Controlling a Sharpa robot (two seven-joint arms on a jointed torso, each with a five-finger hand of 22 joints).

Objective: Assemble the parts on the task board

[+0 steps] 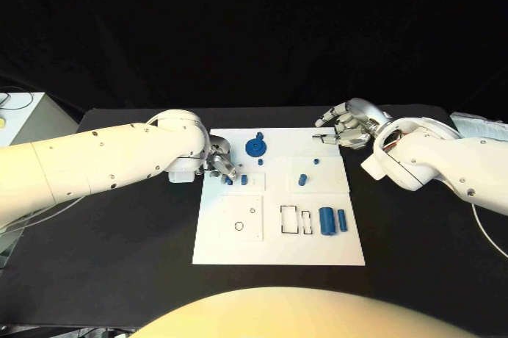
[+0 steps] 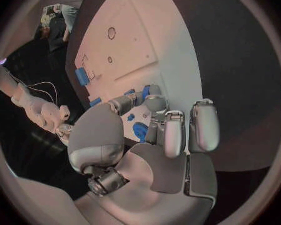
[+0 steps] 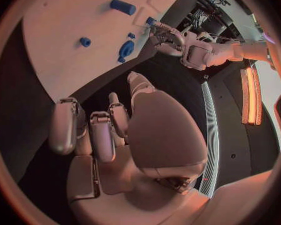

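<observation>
The right hand hangs over the dark surface with nothing in it, its fingers loosely curled and apart from the thumb. Beyond the fingertips lies the white task board. On it, well apart from the hand, are a blue cylinder, a small blue knob and a larger blue round part. At the board's left edge the left hand touches a small blue piece.

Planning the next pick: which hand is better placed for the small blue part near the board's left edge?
Left. The left hand has its fingertips at that blue part; the right hand hovers open off the board's far right corner.
</observation>
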